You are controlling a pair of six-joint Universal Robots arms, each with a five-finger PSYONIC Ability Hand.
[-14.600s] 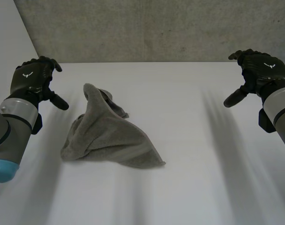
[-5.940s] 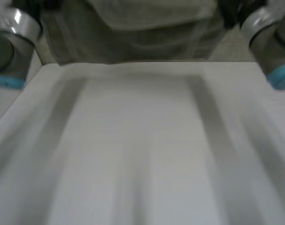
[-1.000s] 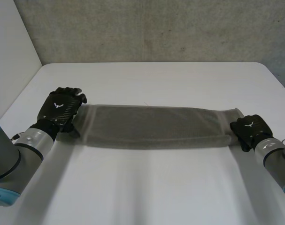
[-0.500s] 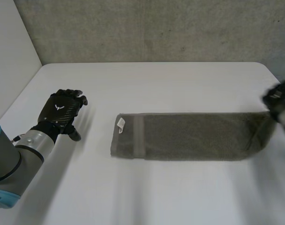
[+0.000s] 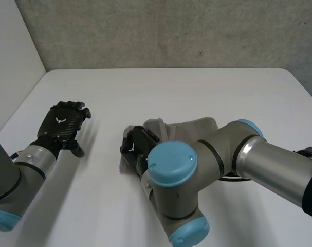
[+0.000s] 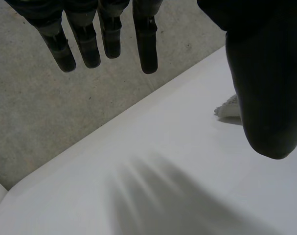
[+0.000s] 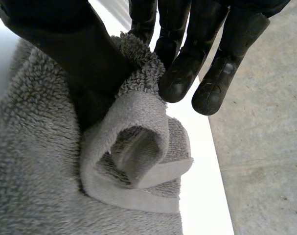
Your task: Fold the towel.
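Right hand [image 5: 136,146] has swung across the table [image 5: 161,87], doubling the towel [image 5: 191,126] over itself (was a long flat strip). Thumb & fingers pinch a rolled edge of grey, nubby terry. Left hand [image 5: 63,123] lies spread, well apart from it.

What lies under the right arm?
The grey towel, bunched; the right hand pinches its edge. The right arm covers the towel's near part, so its layers there cannot be seen.

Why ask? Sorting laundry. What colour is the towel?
The towel is plain grey; right wrist view.
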